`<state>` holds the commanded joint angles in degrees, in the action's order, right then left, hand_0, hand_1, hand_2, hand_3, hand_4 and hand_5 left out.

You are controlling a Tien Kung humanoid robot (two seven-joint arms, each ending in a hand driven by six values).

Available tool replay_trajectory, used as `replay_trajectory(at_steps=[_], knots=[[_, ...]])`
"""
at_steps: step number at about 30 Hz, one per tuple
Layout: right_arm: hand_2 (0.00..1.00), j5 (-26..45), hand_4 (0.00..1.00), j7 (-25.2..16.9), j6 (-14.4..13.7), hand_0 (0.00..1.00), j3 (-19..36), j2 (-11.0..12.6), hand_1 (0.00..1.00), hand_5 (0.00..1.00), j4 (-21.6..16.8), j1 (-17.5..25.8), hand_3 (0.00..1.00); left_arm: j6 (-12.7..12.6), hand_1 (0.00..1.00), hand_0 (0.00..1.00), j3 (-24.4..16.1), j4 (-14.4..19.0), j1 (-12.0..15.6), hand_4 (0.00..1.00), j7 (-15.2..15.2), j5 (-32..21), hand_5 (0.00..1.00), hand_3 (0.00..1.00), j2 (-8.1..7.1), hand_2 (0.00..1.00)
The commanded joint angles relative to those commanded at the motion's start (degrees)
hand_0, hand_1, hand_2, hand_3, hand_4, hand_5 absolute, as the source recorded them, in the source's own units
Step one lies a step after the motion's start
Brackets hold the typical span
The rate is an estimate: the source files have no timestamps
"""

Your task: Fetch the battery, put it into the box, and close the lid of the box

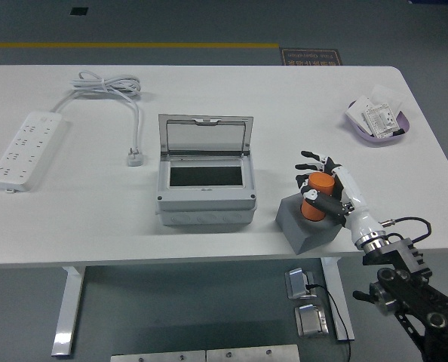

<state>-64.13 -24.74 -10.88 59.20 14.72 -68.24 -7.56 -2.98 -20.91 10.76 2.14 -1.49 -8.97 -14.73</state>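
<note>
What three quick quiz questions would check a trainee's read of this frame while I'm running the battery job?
1. True or false: the lid of the grey box stands open.
2. The orange battery is: A) inside the box, B) in the right hand above the grey block, C) beside the power strip.
3. What sits at the table's far right corner?

Key: 1 true. 2 B. 3 a purple tray holding small white items.
</note>
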Motion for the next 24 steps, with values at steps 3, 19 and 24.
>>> replay_trajectory(at_steps=[3,19,24], knots=[[0.481,0.02,0.032,-0.07,-0.08,0.295,-0.06,-0.03,0.396,0.002,0.06,-0.03,0.634,-0.01,0.702,0.651,0.06,0.00,0.05,0.695,0.00,-0.04,0.236,0.638,-0.04,0.652],[0.477,-0.80,0.002,-0.47,-0.87,0.282,-0.61,0.22,0.381,0.002,0.13,-1.83,0.606,-0.21,0.702,0.650,1.05,-0.06,0.13,0.698,0.14,-0.69,0.242,0.641,-0.40,0.654],[0.488,-1.59,0.002,0.19,-1.06,0.286,-0.75,1.00,0.388,0.002,-0.70,-3.26,0.608,-0.24,0.703,0.650,1.51,-0.09,0.01,0.702,0.21,-1.19,0.245,0.644,-0.45,0.655]])
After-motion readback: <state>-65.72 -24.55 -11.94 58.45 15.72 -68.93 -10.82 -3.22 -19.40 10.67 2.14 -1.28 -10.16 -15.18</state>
